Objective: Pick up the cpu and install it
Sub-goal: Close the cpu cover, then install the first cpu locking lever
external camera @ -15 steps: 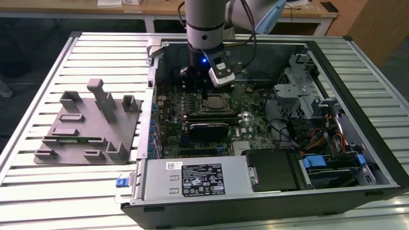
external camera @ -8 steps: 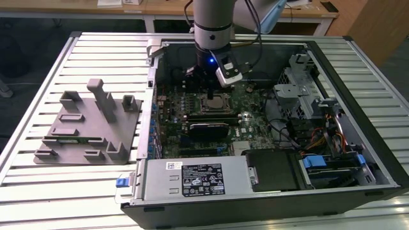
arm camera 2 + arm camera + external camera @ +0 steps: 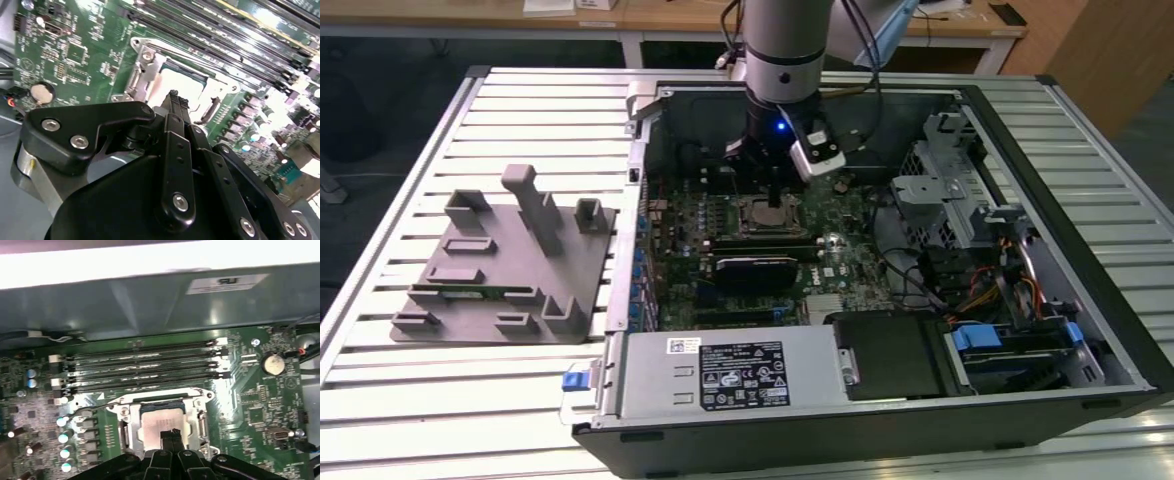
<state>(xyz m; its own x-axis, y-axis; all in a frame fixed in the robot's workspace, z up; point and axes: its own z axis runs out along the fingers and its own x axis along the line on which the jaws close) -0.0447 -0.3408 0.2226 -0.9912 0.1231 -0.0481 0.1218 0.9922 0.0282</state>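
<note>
Now the black pincer (image 3: 172,436), tips pressed together, sits over the shiny square cpu (image 3: 159,423) (metal-framed socket (image 3: 131,426)).

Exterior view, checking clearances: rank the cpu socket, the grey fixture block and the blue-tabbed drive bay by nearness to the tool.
1. cpu socket, right under the tool.
2. blue-tabbed drive bay, toward the exterior view's right, inside the case.
3. grey fixture block, outside the case on the exterior view's left.
</note>
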